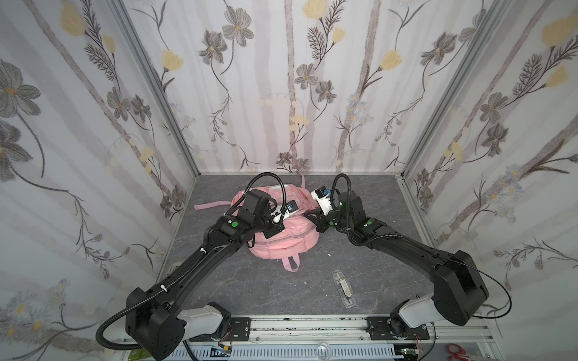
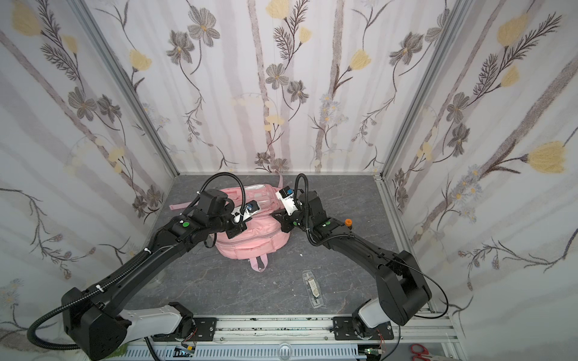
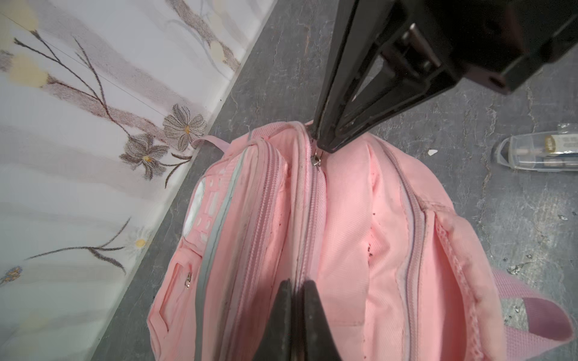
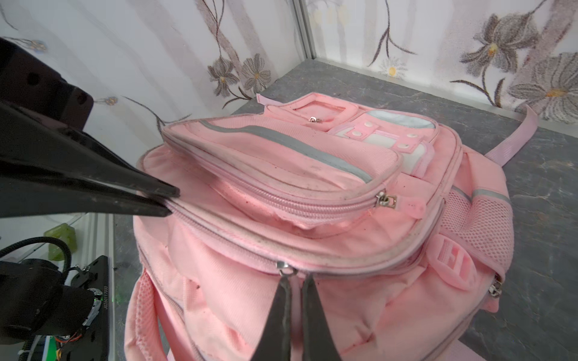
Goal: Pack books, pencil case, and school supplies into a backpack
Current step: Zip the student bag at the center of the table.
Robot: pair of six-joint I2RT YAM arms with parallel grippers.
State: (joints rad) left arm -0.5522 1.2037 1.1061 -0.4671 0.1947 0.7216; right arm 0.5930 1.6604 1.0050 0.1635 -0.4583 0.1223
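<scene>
backpack (image 2: 253, 242): pink, on grey table (image 2: 344, 275) | left end effector (image 2: 236, 234), right end effector (image 2: 283, 223): over it | clear case (image 2: 313, 289): apart

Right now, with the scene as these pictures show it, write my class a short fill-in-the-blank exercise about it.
1. The backpack is coloured ____.
2. The left tool and the right tool are both ____ (open or shut).
3. The clear plastic case lies on the ____, apart from the backpack.

Missing words: pink; shut; table.
</scene>
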